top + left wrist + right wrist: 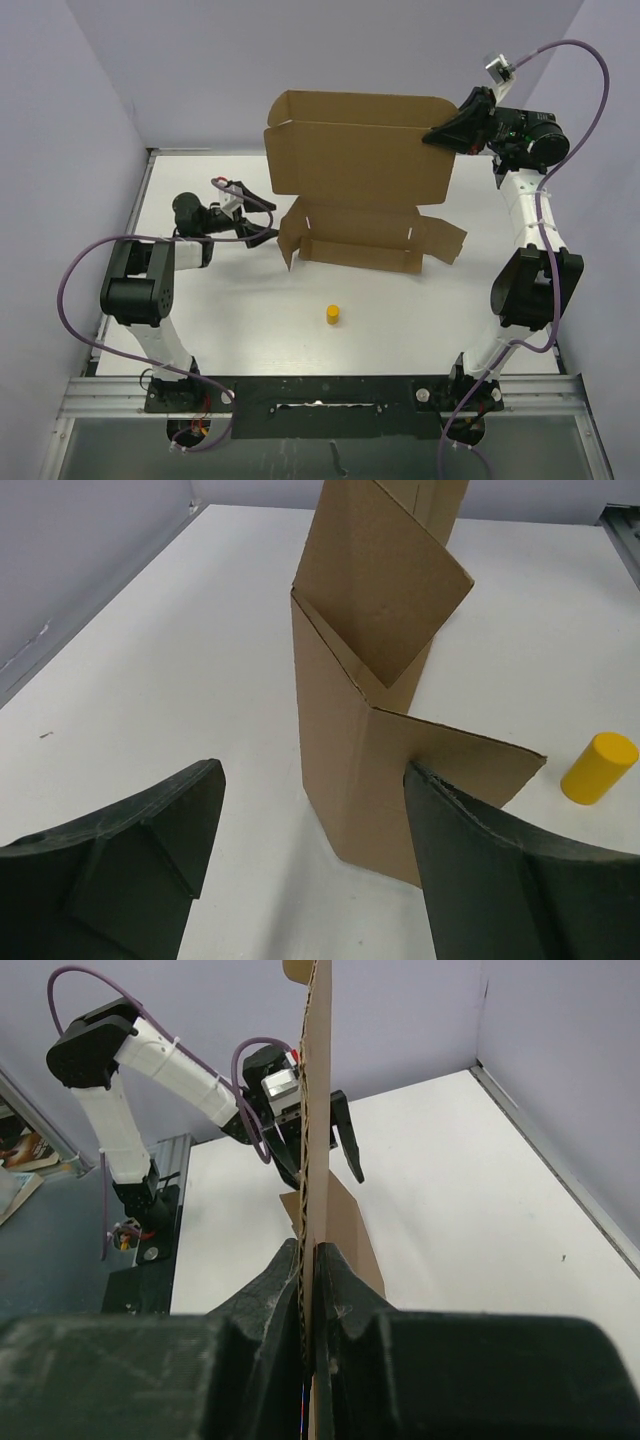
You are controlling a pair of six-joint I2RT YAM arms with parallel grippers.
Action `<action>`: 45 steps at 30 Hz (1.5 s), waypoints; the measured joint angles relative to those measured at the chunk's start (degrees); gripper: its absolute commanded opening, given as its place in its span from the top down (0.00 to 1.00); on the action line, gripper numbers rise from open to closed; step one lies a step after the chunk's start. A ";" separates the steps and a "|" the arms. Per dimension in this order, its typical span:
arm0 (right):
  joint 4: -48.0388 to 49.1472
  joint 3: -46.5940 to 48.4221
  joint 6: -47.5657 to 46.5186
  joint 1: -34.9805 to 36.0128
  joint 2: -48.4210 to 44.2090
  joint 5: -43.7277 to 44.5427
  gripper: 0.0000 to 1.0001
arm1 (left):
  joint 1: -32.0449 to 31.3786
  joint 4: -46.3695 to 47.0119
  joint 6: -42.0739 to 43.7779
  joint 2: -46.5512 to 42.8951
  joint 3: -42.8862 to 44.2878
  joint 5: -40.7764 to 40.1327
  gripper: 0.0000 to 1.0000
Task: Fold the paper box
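Note:
The paper box (355,175) is brown cardboard, half raised, with its tall lid panel upright at the back and low walls in front. My right gripper (440,135) is shut on that panel's upper right edge. In the right wrist view the panel (318,1110) runs edge-on between the closed fingers of the right gripper (308,1250). My left gripper (262,212) stands open at the box's left end. In the left wrist view the left gripper (312,780) has the box's end corner and side flap (370,740) just ahead, between its spread fingers (500,870).
A small yellow cylinder (332,315) stands on the white table in front of the box, and shows right of the flap (598,768) in the left wrist view. Purple walls (60,150) close in the left, back and right sides.

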 measured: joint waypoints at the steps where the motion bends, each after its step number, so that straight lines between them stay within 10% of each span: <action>1: 0.00 0.00 0.02 0.09 0.00 0.00 1.00 | -0.33 0.00 0.15 0.07 0.00 -0.02 0.24; 23: 0.00 0.00 0.20 0.46 0.00 0.02 1.00 | -7.48 4.35 1.99 0.94 -7.72 -4.02 0.13; 41: 0.02 -0.92 0.35 1.55 -0.04 0.31 1.00 | -9.16 14.38 -5.16 5.44 -8.35 -19.47 0.56; 45: 0.02 -0.96 0.35 1.57 -0.04 0.46 1.00 | -9.16 15.37 -7.85 6.73 -7.13 -20.09 0.38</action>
